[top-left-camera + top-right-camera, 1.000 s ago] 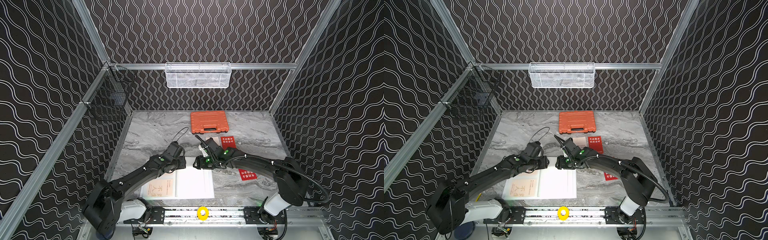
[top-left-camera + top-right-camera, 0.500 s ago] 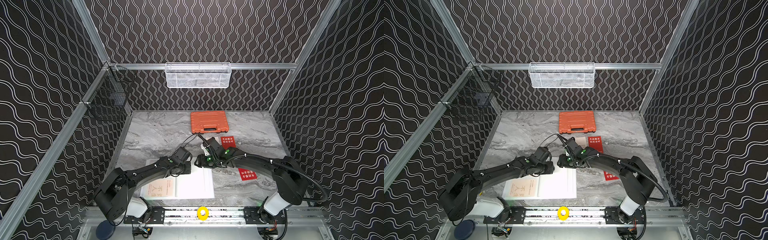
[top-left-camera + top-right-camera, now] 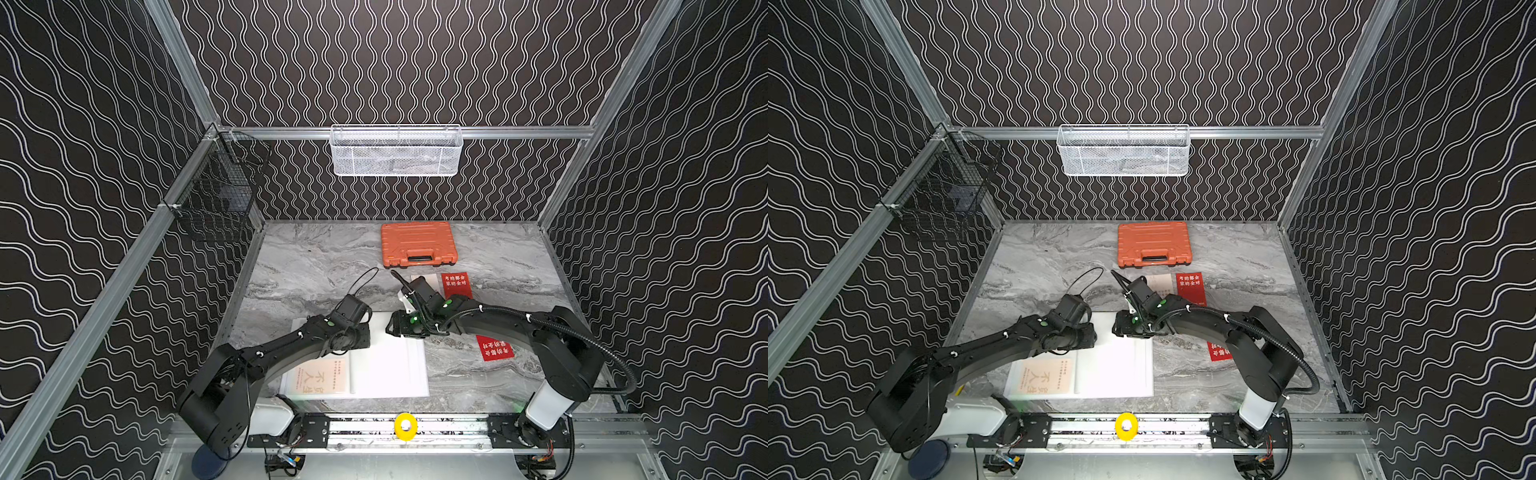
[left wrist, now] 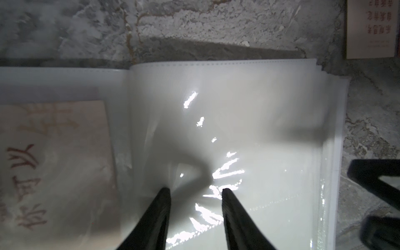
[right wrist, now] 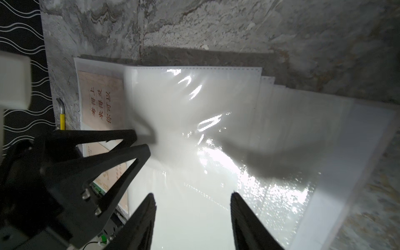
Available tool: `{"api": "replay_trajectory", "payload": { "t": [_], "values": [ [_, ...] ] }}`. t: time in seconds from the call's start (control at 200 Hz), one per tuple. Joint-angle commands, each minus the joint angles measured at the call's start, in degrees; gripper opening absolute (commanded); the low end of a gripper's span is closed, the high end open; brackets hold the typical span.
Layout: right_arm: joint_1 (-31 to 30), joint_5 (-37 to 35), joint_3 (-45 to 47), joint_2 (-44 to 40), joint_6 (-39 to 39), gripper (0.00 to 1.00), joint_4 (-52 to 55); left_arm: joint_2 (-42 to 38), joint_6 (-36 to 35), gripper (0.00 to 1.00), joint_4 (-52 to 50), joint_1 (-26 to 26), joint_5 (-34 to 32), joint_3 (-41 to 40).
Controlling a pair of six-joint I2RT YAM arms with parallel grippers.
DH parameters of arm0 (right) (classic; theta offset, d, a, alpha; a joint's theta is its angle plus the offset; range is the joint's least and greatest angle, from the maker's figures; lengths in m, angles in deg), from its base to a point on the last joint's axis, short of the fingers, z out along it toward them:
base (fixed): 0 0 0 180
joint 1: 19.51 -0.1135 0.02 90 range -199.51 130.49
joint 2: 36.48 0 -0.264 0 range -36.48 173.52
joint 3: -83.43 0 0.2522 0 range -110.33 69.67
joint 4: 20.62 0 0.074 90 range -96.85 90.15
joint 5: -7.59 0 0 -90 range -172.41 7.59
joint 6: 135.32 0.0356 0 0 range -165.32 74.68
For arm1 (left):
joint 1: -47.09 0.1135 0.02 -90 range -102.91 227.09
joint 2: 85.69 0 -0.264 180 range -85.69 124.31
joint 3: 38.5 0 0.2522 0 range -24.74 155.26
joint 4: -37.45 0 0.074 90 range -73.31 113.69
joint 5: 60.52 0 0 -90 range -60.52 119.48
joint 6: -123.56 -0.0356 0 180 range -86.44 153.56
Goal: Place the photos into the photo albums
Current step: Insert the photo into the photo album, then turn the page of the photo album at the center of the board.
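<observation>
Now: left fingers (image 4: pixel 161 207) partly open, tips at the glossy blank page of the open album (image 3: pixel 390 370). Right fingers (image 5: pixel 145 216) also apart, over the same page. Cream photo (image 3: pixel 322 376) sits in the opposite page. Red photos (image 3: pixel 456 284) lie on the worktop (image 3: pixel 311 266).

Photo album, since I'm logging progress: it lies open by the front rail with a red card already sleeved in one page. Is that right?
Not quite. The sleeved card is cream with reddish characters, not red; both top views and the left wrist view show it. The photo album does lie open by the front rail. The red cards lie loose on the table.
</observation>
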Motion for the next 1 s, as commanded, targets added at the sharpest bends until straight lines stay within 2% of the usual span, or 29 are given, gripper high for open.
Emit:
{"api": "replay_trajectory", "payload": {
  "t": [0.0, 0.996],
  "values": [
    [0.1, 0.3, -0.9, 1.1, 0.2, 0.57, -1.1, 0.0, -1.2, 0.44, -2.8, 0.5, 0.3, -0.7],
    [1.4, 0.8, -0.6, 4.9, -1.5, 0.57, -2.7, -0.7, -1.7, 0.44, -2.9, 2.5, 1.4, -2.0]
  ]
}}
